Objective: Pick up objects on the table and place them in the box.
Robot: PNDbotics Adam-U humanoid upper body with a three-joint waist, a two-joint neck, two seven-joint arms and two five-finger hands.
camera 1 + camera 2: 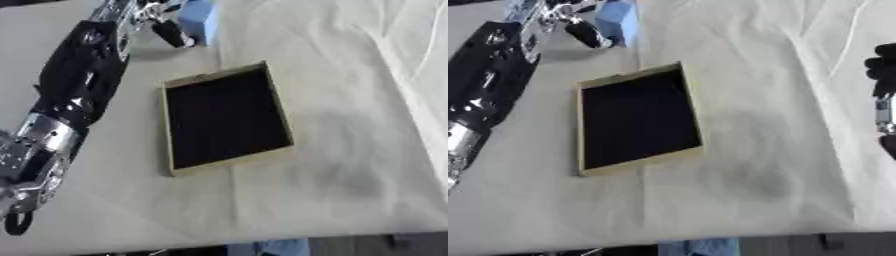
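robot arm reaching in from the left across a table draped in pale cloth (350,165), its left hand (157,20) at the far edge with dark fingers open beside a light blue block (199,19), which rests on the cloth. nearer the middle lies a shallow tan box (226,167) with a black floor, seemingly empty. the right hand (883,70) shows only as a dark shape at the right edge; its fingers cannot be made out. nothing seems boxed yet, so the block must travel to the box
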